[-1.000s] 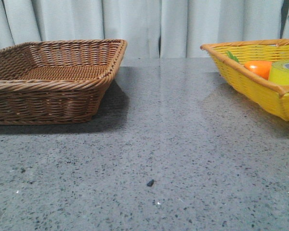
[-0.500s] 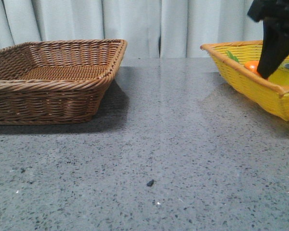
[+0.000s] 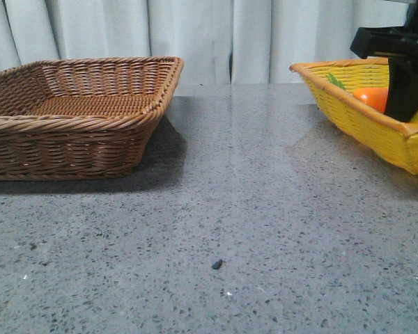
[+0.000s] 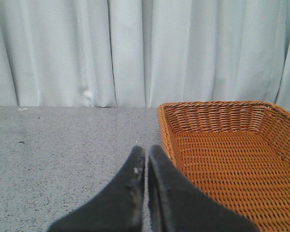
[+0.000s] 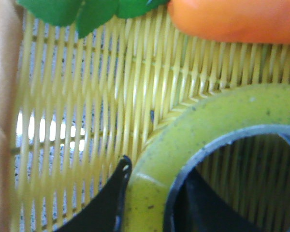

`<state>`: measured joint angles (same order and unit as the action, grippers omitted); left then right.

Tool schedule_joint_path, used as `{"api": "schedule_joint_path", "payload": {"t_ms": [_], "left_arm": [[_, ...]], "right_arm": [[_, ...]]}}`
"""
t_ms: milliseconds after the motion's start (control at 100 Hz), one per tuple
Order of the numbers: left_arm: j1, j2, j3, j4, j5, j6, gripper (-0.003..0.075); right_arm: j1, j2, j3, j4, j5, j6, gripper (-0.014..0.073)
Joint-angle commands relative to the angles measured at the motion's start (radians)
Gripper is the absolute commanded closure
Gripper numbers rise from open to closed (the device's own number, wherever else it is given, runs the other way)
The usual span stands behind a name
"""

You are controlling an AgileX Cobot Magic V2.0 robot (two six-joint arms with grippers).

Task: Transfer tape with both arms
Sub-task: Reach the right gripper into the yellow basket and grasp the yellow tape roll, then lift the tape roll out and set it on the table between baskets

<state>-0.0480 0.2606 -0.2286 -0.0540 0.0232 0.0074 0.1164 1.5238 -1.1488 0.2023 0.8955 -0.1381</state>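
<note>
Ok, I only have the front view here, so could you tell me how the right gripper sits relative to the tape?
Observer: In the right wrist view, the right gripper straddles the wall of the tape, with one finger outside and one inside the core.
Operator: Is it clamped on it?
Observer: I cannot tell; the outer finger looks very close to the wall.
Operator: And where is the left gripper?
Observer: The left gripper is shut on nothing, beside the brown basket.
</note>
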Motion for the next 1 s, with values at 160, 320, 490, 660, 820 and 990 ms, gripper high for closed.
{"api": "schedule_joint_path", "payload": {"t_ms": [160, 320, 490, 660, 820, 990], "left_arm": [[0.001, 0.018, -0.036, -0.002, -0.081, -0.002, 0.0741], [0.001, 0.018, -0.036, -0.002, -0.081, -0.002, 0.0741], [0.001, 0.018, -0.036, -0.002, -0.081, -0.002, 0.0741], [0.001, 0.018, -0.036, -0.002, -0.079, -0.002, 0.0741], [0.001, 0.018, -0.036, -0.002, -0.079, -0.002, 0.0741], [0.001, 0.018, -0.036, -0.002, -0.079, -0.002, 0.0741]], "right_arm": [[0.001, -0.035, -0.16, 0.004, 0.133, -0.01, 0.0639], [0.037, -0.037, -0.332, 0.001, 0.254, -0.01, 0.0639], [0.153, -0.047, -0.463, 0.001, 0.3, 0.001, 0.0639], [0.293, -0.033, -0.472, 0.003, 0.316, 0.016, 0.0639], [0.386, 0.01, -0.472, 0.007, 0.294, 0.019, 0.0639], [0.46, 0.072, -0.472, 0.005, 0.251, 0.025, 0.0639]]}}
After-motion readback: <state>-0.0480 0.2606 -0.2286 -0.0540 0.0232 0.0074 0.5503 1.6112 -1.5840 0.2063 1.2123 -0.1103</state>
